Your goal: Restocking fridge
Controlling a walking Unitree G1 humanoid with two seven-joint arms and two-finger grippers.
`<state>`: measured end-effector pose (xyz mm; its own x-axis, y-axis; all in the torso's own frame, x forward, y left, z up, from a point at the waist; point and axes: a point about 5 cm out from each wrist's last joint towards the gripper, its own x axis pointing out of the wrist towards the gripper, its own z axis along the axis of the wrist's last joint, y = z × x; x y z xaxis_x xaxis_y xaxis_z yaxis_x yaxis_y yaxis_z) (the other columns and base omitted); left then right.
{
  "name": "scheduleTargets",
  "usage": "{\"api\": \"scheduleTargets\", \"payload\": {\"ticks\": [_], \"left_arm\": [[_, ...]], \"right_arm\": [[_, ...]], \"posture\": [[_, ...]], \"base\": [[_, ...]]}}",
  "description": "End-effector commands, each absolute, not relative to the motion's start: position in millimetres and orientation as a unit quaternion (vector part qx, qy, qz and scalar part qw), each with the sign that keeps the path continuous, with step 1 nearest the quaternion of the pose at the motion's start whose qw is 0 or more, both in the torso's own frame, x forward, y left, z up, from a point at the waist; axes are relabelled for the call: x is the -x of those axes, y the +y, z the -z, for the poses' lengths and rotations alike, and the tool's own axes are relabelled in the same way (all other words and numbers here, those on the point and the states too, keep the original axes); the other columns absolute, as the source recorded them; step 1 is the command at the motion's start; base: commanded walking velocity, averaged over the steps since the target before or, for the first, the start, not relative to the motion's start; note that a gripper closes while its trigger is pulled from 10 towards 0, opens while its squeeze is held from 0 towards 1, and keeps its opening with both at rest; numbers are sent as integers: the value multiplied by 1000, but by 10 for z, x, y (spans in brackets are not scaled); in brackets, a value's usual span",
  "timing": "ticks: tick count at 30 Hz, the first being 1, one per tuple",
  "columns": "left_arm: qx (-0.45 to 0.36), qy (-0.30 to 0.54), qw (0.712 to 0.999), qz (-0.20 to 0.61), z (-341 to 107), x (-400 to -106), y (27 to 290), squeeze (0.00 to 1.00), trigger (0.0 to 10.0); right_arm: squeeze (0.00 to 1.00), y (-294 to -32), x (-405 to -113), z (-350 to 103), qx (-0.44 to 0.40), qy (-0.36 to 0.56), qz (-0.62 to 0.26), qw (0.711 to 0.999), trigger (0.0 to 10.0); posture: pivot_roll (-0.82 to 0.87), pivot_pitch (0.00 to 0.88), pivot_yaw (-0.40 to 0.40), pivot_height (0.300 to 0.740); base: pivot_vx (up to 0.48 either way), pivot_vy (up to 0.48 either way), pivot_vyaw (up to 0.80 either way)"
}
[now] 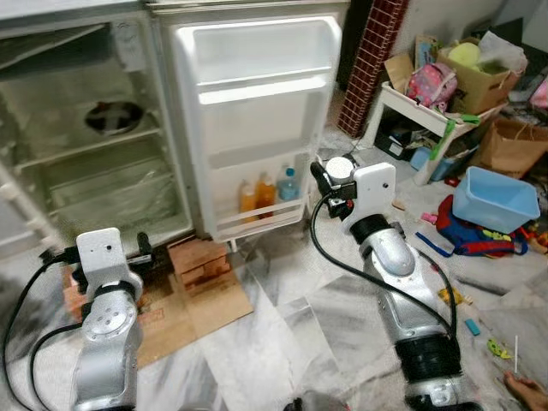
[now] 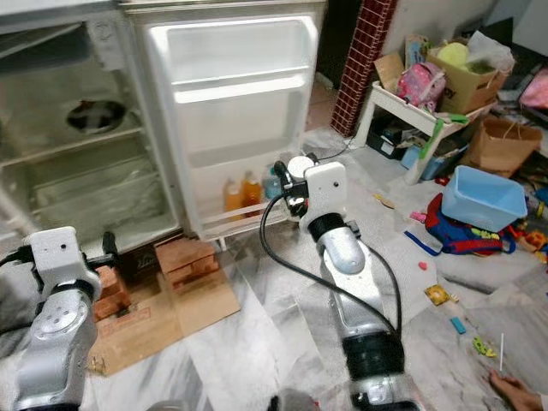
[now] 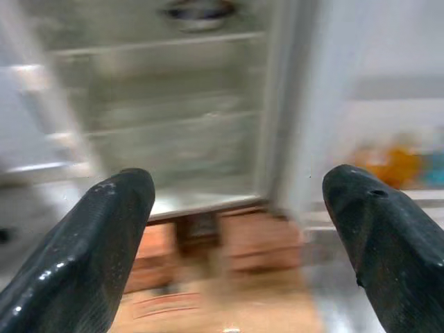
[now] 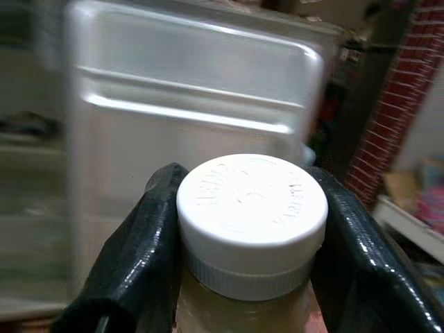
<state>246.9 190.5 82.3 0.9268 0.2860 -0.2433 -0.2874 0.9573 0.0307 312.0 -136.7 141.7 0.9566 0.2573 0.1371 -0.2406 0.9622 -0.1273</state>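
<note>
Silver right arm reaches forward, right gripper (image 4: 250, 243) clamping white-capped bottle (image 4: 251, 208).

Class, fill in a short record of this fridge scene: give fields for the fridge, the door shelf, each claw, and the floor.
fridge: door open, a dark bowl on an inner shelf
door shelf: two orange bottles and a blue-capped one on the lowest rack
right claw: shut on a white-capped bottle of pale liquid, held before the door
left claw: open, empty, facing the fridge interior
floor: bricks on cardboard below the fridge; blue tub and toys to the right
</note>
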Motion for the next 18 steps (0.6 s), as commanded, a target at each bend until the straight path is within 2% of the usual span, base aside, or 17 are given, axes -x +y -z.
{"api": "scheduleTargets", "payload": {"ticks": [1, 10, 18], "left_arm": [[-6, 120, 980, -158, -864, -2481, 1990, 0, 10000], [-1, 118, 980, -160, -878, -2523, 1964, 0, 10000], [0, 120, 980, -159, -878, -2546, 1935, 0, 10000]], "right_arm": [[0, -1290, -3154, -1571, 48, -110, -135, 984, 10000], [0, -1094, -3149, -1658, 75, -139, -190, 969, 10000], [0, -982, -3171, -1759, 60, -157, -216, 962, 10000]], "posture": [[68, 0, -53, 740], [69, 0, -55, 740], [68, 0, -55, 740]], "base": [[480, 0, 0], [480, 0, 0], [469, 0, 0]]}}
